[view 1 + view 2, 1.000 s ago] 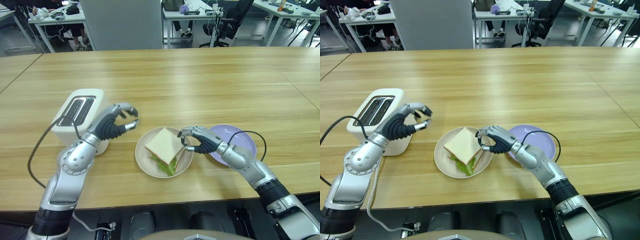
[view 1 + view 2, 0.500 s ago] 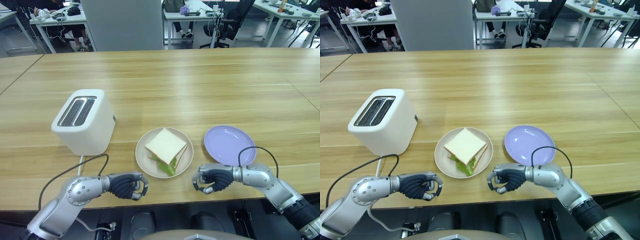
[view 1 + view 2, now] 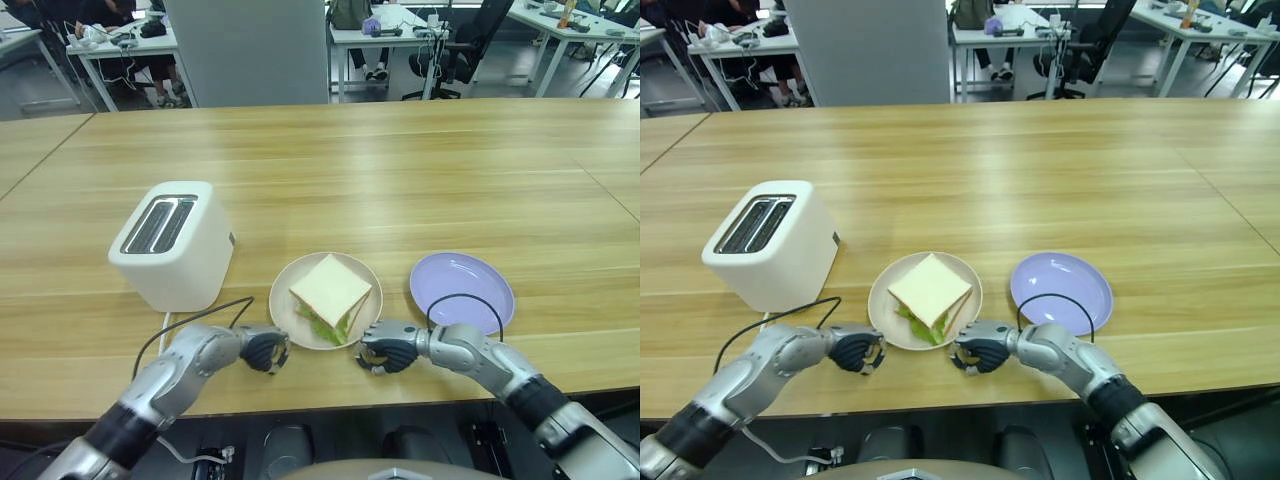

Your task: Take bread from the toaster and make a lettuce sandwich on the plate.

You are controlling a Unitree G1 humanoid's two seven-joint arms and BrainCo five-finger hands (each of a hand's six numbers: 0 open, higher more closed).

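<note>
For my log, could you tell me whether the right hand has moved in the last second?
Yes, the right hand has drawn back from the right rim of the beige plate to its near side.

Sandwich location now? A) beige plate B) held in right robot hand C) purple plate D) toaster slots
A: the sandwich lies on the beige plate, with the purple plate apart to its right.

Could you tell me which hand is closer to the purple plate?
Right. The right hand is just left of the purple plate, nearer the table edge; the left hand is farther off, beyond the sandwich plate.
</note>
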